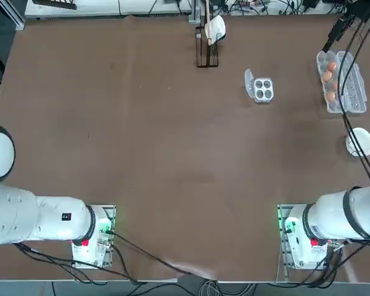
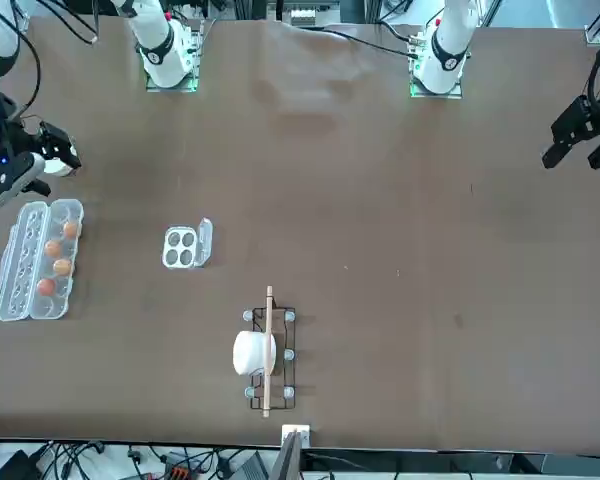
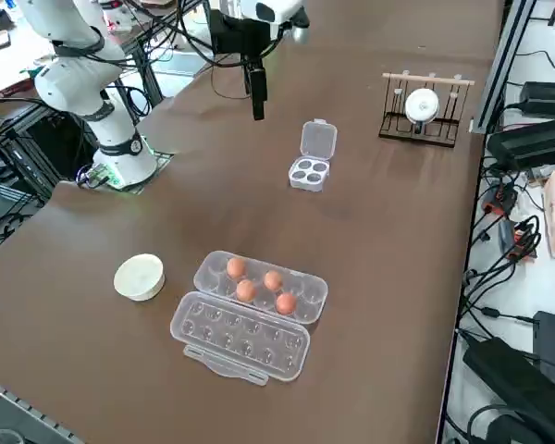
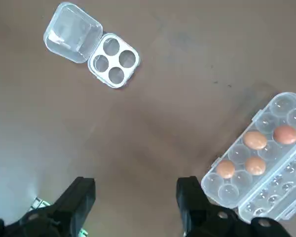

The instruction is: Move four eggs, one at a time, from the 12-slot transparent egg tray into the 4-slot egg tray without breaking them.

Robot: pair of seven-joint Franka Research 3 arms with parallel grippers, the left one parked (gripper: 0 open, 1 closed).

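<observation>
While the broad brown table [image 1: 172,154] lay smooth and matte, the 12-slot transparent egg tray [image 3: 250,314] rested on it as a long clear plastic carton, its hinged lid folded flat alongside the cupped half. The right gripper [image 4: 137,197] hung high above the table beside that carton — its two dark fingers spread wide, grasping nothing. The 4-slot egg tray [image 4: 113,61], small, square and clear with round bare cups and its lid flap open, sat well apart from the carton. Four eggs [image 4: 255,140] — oval, orange-brown, smooth-shelled — sat clustered in the carton's cups.
</observation>
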